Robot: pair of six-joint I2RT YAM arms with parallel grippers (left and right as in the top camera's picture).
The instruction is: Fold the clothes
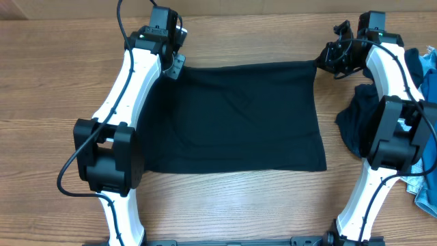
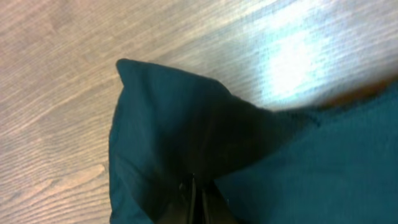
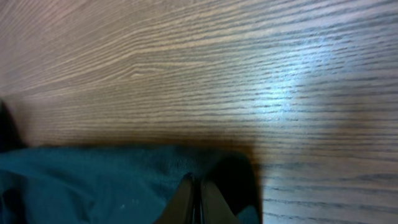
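Both arms point(image 1: 126, 89) flank the T-shirt point(image 1: 239, 116), whose far edge is held up off the table point(image 1: 54, 68). The left gripper point(image 1: 174, 65) and right gripper point(image 1: 321, 63) are at its far corners. Left wrist: pinched shut on cloth. Right wrist: likewise. The fold seems gripped; next, let go of the left corner.

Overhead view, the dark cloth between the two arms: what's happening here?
Both arms are working the dark navy shirt, which is spread out with its far edge lifted off the wooden table. The left gripper is shut on its far left corner, and the right gripper on its far right corner. A rumpled dark blue garment and pale blue denim lie beside the right arm.
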